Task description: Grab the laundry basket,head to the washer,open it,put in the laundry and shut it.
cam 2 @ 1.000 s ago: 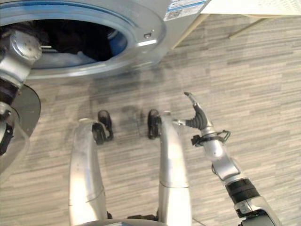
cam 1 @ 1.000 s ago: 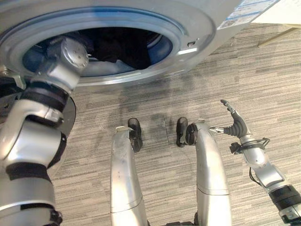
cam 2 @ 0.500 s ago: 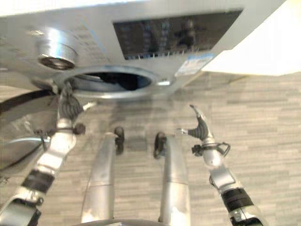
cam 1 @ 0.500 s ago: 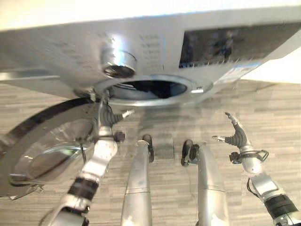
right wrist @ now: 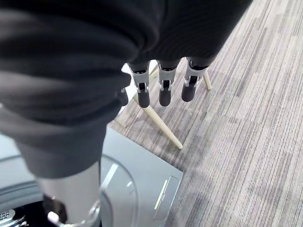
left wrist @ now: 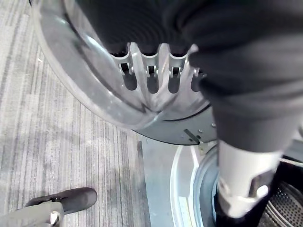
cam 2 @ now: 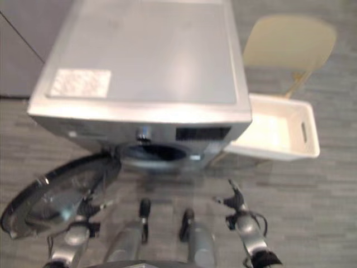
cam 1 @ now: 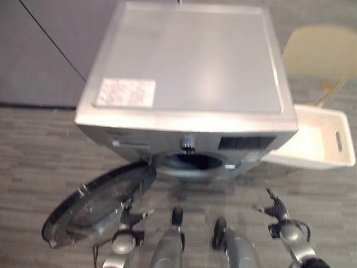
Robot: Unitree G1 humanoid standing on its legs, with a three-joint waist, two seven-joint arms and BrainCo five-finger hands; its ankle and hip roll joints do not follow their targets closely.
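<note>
You see the silver front-loading washer (cam 1: 189,72) from above, its round glass door (cam 1: 97,204) swung wide open on its left, the dark drum opening (cam 1: 188,162) exposed. The white laundry basket (cam 1: 318,139) sits just beside the washer's right side, looking empty, on a chair.

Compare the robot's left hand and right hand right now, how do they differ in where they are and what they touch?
The left hand is at the washer's open door, its straight fingers near the door's glass; the right hand hangs free above the floor, touching nothing. The left hand is on the door's side, while the right hand is on the side of the white laundry basket. Both hands are open and hold nothing.
</note>
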